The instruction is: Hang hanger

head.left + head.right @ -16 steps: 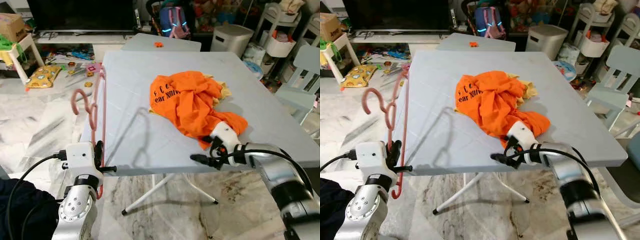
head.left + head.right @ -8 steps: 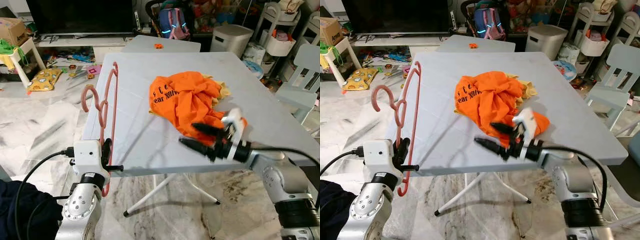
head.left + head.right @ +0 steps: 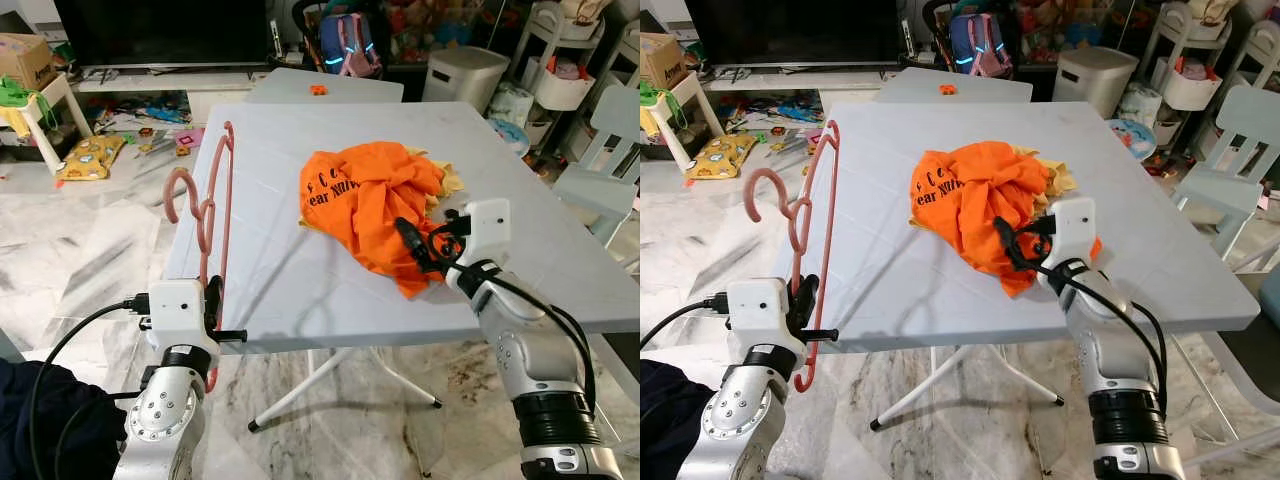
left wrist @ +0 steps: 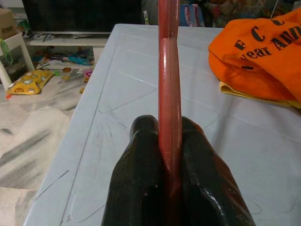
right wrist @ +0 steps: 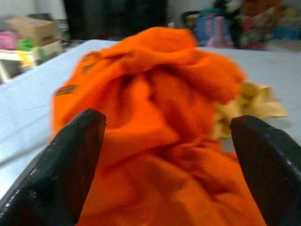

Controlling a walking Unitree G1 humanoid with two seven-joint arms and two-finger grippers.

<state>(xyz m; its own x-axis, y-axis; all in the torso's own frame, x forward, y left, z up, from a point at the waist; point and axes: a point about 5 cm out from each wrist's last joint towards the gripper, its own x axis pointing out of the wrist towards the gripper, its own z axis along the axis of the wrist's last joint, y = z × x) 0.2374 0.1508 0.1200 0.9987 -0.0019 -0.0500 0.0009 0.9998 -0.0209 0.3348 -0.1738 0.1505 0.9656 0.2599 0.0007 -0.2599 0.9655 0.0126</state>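
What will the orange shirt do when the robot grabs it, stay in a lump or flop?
The shirt lies crumpled in soft folds, so it will probably droop and unfold. It looks thin, so likely light. The open right pincer may catch just one fold, dragging the rest along the table.

Pale grey folding counter [image 3: 300,260] on crossed white legs, over a marbled white floor [image 3: 80,260]. Second grey counter [image 3: 325,88] just behind. Dark TV screen [image 3: 160,30] on a low white stand at the back. White shelving [image 3: 575,70] and a pale chair [image 3: 605,150] at right. Toys scattered at back left.
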